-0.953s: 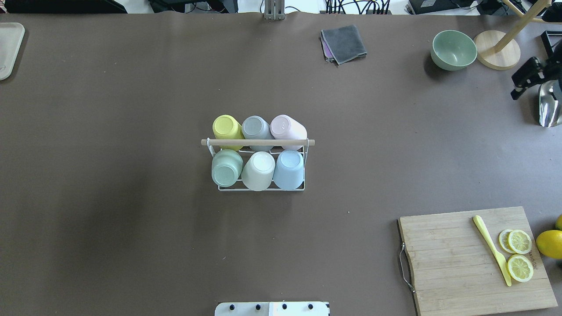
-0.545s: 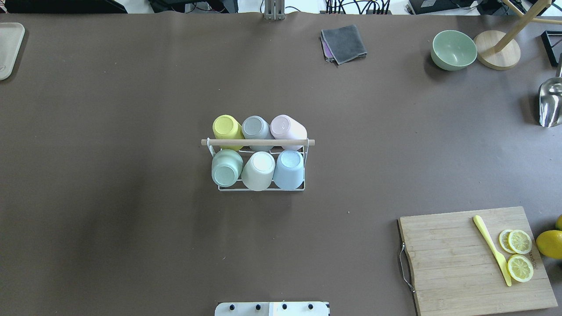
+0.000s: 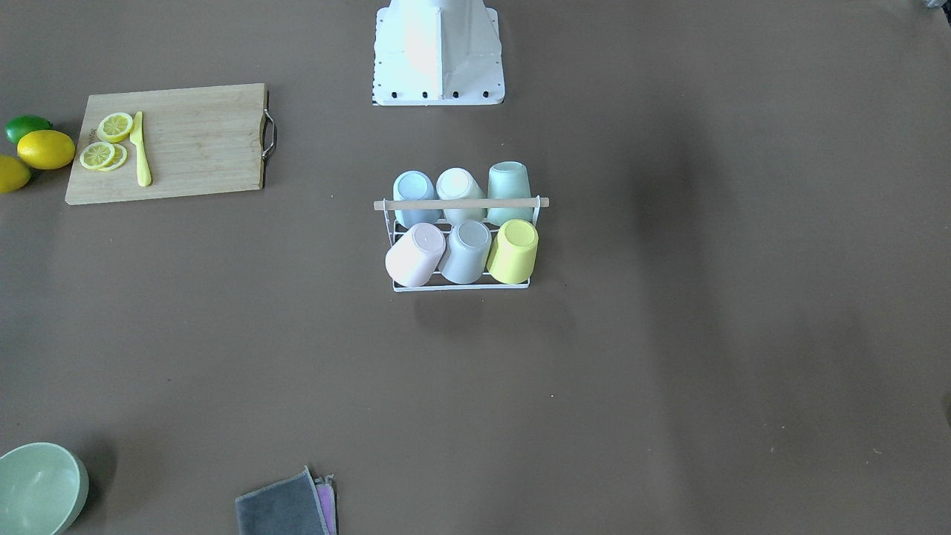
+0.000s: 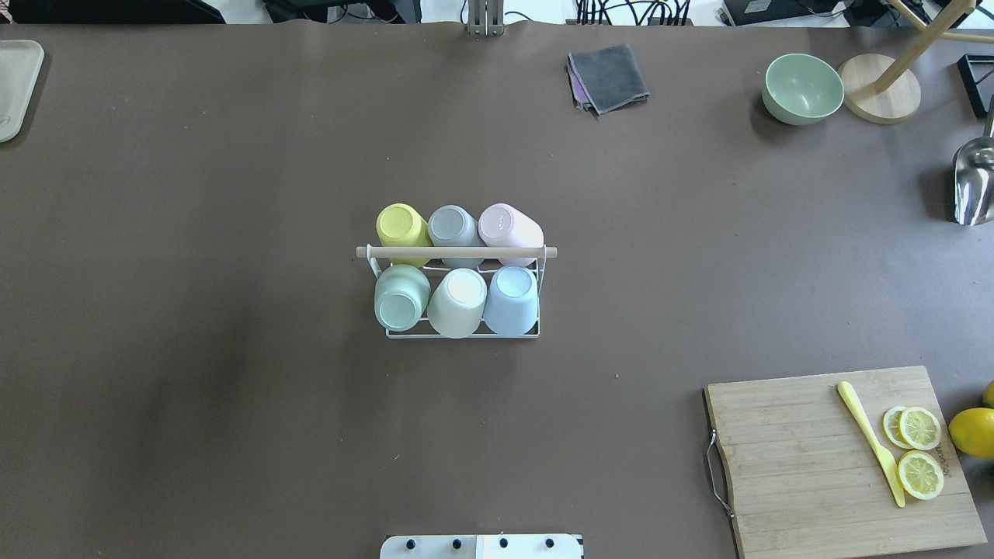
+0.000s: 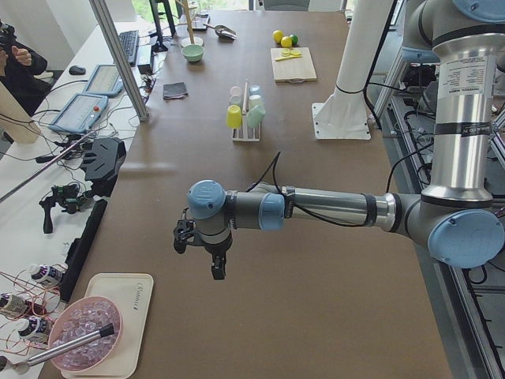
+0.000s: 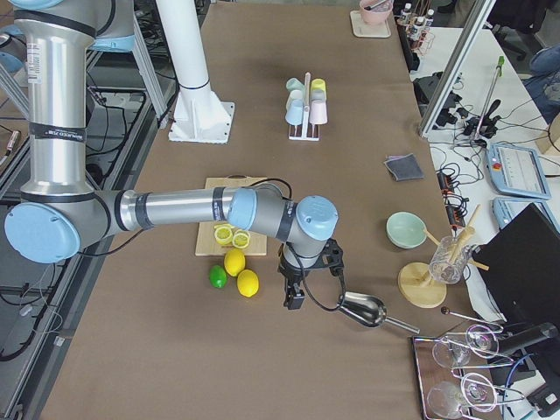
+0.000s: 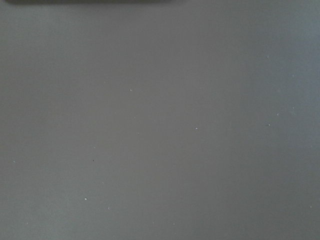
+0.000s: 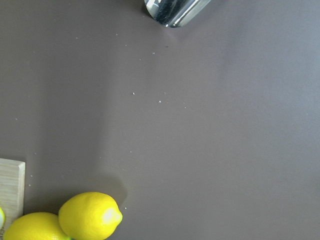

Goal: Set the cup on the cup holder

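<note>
The cup holder, a white wire rack with a wooden rod across its top, stands mid-table. Several pastel cups sit upside down on its prongs: yellow, grey and pink in the far row, green, white and blue in the near row. The rack also shows in the front-facing view. My left gripper hangs over bare table near the table's left end. My right gripper hangs near the table's right end. Whether either is open or shut I cannot tell.
A cutting board with lemon slices and a yellow knife lies near right. Whole lemons lie beside it. A green bowl, a wooden stand, a metal scoop and a grey cloth are at the far side. A tray is far left.
The right gripper, seen at the overhead view's right edge one second ago, has moved out of that view. The rack and cups have not moved.
</note>
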Controlling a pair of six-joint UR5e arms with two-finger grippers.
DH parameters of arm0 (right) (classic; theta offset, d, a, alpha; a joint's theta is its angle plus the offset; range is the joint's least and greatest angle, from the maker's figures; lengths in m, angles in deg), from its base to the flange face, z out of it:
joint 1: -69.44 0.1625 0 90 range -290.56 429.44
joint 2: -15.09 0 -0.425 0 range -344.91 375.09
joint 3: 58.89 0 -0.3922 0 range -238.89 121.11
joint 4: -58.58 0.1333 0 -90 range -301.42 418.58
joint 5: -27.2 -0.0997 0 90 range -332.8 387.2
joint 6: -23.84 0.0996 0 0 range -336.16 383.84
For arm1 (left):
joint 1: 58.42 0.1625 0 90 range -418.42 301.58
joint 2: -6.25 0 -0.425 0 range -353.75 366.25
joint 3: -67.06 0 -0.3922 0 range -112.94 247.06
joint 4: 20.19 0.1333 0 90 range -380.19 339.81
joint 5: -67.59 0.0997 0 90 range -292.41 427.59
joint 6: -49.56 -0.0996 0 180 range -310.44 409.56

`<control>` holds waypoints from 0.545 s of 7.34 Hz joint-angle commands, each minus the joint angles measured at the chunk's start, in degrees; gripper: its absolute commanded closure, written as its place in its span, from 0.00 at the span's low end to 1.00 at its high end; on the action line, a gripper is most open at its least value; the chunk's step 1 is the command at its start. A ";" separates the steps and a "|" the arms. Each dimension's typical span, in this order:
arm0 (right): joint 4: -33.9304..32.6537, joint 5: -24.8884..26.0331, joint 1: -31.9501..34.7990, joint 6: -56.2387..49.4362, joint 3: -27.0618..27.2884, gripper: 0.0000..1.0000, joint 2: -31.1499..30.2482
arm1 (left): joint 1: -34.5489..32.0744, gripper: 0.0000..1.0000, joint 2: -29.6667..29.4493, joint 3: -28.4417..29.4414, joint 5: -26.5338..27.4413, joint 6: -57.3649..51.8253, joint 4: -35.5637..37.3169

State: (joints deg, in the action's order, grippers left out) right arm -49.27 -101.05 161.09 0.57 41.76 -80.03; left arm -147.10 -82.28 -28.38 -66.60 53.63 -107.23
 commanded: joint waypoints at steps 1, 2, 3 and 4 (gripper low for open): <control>2.90 0.19 1.50 -1.07 -0.19 0.00 -0.94 | 0.00 0.02 0.02 0.17 0.07 -0.11 0.02; 2.90 0.28 1.86 -1.07 -0.36 0.00 -0.33 | 0.00 0.02 0.02 0.09 -0.01 -0.03 0.02; 3.86 0.36 1.77 -0.90 -2.62 0.00 -0.06 | 0.00 0.02 0.02 0.09 -0.10 -0.03 0.02; 11.52 0.02 1.77 -0.46 -8.30 0.00 -0.06 | 0.00 0.02 0.02 0.09 -0.10 -0.03 -0.06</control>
State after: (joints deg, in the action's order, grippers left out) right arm -44.08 -100.80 162.81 -0.29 38.71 -80.26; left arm -147.10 -82.26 -28.28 -66.66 53.59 -107.22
